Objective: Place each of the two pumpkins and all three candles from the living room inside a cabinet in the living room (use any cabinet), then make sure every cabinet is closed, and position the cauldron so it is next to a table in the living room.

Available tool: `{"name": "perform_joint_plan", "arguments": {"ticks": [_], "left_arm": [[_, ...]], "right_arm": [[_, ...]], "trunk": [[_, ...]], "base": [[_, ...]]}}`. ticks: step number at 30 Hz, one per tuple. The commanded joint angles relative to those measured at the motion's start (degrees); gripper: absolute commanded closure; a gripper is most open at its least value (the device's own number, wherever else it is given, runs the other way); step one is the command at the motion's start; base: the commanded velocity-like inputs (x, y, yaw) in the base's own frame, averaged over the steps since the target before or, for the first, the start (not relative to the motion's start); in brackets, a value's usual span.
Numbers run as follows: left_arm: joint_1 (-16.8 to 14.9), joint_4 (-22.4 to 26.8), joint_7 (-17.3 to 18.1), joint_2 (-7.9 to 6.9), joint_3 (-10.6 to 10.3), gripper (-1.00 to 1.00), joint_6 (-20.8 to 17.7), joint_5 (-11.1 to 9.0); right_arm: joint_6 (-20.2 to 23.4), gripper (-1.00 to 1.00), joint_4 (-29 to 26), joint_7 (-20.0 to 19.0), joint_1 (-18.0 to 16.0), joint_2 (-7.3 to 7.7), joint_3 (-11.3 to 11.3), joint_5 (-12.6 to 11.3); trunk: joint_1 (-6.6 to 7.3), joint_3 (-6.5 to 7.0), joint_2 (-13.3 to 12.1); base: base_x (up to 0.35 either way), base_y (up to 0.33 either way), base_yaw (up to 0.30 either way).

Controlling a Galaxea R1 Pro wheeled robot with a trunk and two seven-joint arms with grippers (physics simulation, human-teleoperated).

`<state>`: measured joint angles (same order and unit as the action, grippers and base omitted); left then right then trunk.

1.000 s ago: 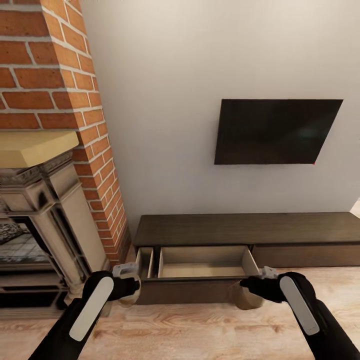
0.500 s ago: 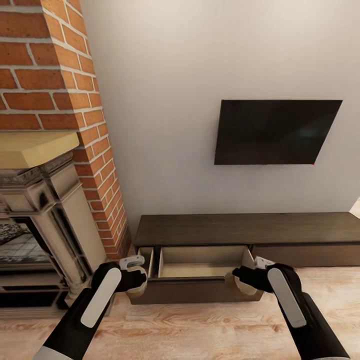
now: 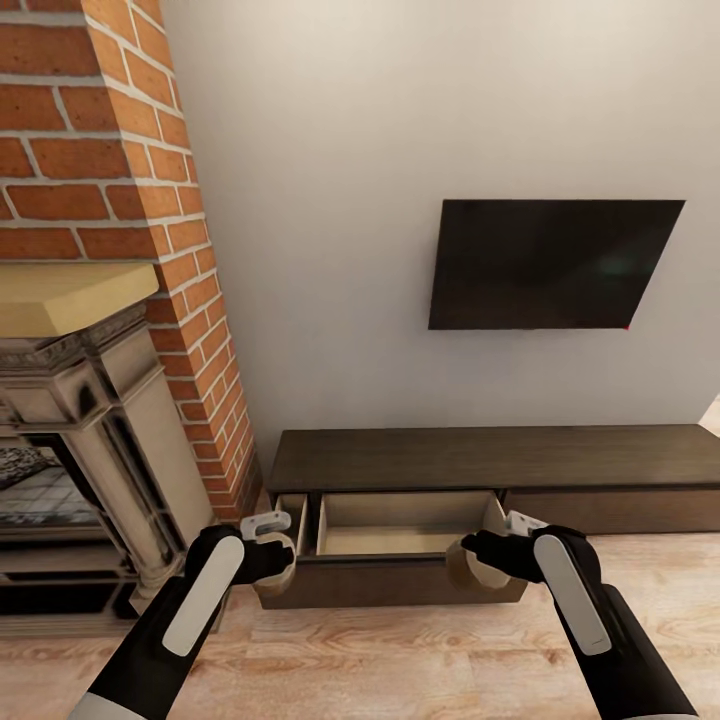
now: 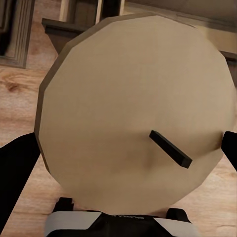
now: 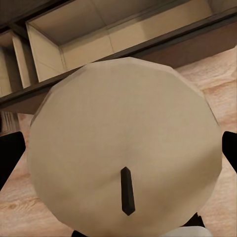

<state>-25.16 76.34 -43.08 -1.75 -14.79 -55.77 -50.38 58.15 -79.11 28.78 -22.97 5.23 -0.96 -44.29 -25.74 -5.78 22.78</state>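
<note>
Two candles held, one per gripper: left candle w/ dark wick, pinched between left gripper fingers, at the open drawer's left front corner; right candle pinched by right gripper fingers at the drawer's right front corner. Drawer is pulled out of the dark cabinet, pale inside. TV above on wall, brick fireplace to the left.

No writing can be read anywhere; the left gripper carries a faint dark strip of marks on its pale body that may be lettering, but it is too blurred to read.
</note>
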Motion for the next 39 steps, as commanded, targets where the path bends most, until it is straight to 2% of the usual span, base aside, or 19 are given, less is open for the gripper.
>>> {"name": "perform_joint_plan", "arguments": {"ticks": [1, 6, 11, 13, 16, 18, 19, 24, 35, 39], "left_arm": [[-0.08, 0.05, -0.60, -0.04, -0.14, 1.00, -0.06, -0.50], [-0.07, 0.11, -0.61, -0.01, -0.39, 1.00, 0.02, -0.34], [-0.10, 0.12, -0.68, 0.29, -2.92, 1.00, 0.48, 0.16], [-0.09, 0.11, -0.68, 1.85, -4.39, 1.00, 0.59, 2.71], [-0.07, 0.06, -0.56, 4.70, -5.04, 1.00, 0.64, 8.28], [-0.06, -0.09, -0.45, 5.98, -5.18, 1.00, 0.65, 10.52], [-0.06, -0.27, -0.38, 6.21, -5.22, 1.00, 0.66, 10.85], [-0.06, -3.04, 0.16, 6.64, -5.21, 1.00, 0.66, 11.52], [-0.06, -3.30, 0.28, 6.67, -5.29, 1.00, 0.66, 11.54], [-0.06, -3.30, 0.28, 6.67, -5.30, 1.00, 0.66, 11.52]], "right_arm": [[0.09, 1.00, -0.06, 0.56, -0.06, 0.04, -0.10, -0.62], [0.11, 1.00, -0.08, 0.61, -0.06, 0.05, -0.22, -0.63], [0.09, 1.00, -0.04, 0.76, -0.06, 0.12, -0.62, 0.02], [0.11, 1.00, -0.09, 0.90, -0.06, 0.13, -1.92, 0.16], [0.10, 1.00, -0.08, 1.04, -0.06, 0.08, -4.43, 0.23], [0.05, 1.00, -0.14, 1.11, -0.06, 0.00, -5.69, 0.24], [0.04, 1.00, -0.22, 1.14, -0.06, -0.02, -5.95, 0.25], [-0.17, 1.00, -0.28, 1.26, -0.12, -0.27, -7.76, 0.25], [-0.46, 1.00, 0.01, 1.28, -0.15, -1.03, -8.06, 0.17], [-0.49, 1.00, 0.44, 1.28, -0.20, -1.96, -8.14, 0.21]], "trunk": [[-0.04, -0.13, 0.13], [-0.04, -0.13, 0.13], [-0.04, -0.13, 0.13], [-0.04, -0.13, 0.13], [-0.04, -0.13, 0.13], [-0.04, -0.13, 0.13], [-0.04, -0.13, 0.13], [-0.04, -0.13, 0.13], [-0.04, -0.13, 0.13], [-0.04, -0.13, 0.13]], "base": [[0.000, 0.000, 0.000], [0.000, 0.000, 0.000], [0.000, 0.000, 0.000], [0.000, 0.000, 0.000], [0.000, 0.000, 0.000], [0.000, 0.000, 0.000], [0.027, 0.000, 0.000], [0.164, 0.000, 0.000], [0.180, 0.000, 0.000], [0.217, 0.000, 0.000]]}}
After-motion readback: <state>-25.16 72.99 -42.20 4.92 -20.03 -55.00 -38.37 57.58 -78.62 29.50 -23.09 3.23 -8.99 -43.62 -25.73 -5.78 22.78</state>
